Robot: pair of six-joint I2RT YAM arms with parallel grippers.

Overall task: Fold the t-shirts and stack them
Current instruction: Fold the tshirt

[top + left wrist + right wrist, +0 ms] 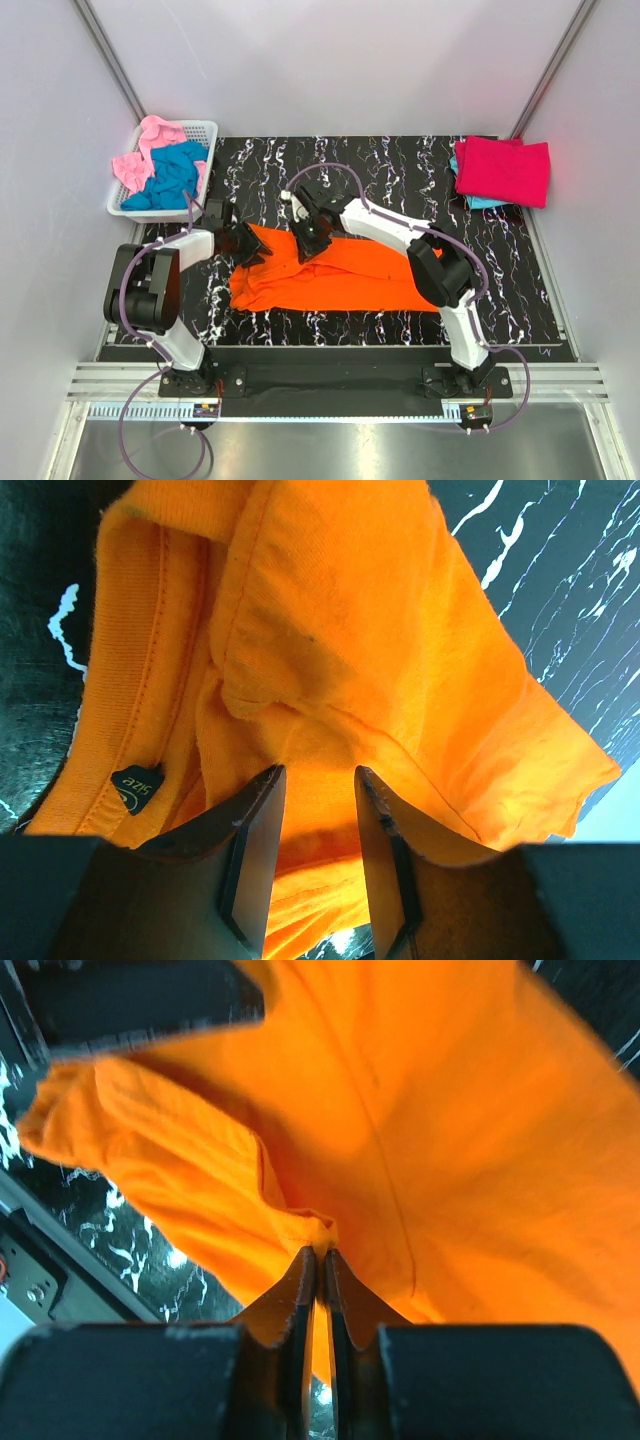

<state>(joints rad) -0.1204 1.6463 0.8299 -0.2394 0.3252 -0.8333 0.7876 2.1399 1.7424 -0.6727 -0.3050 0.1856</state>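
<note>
My right gripper (322,1252) pinches a thin fold of the orange t-shirt (340,275) lying beneath both grippers. My left gripper (318,772) stands part open just beside the collar (140,680), holding nothing I can see. Lifting now may slip that fold, bunching the cloth.

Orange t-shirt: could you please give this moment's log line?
orange cloth t-shirt: rumpled; right end effector: pinching it; left end effector: open
</note>
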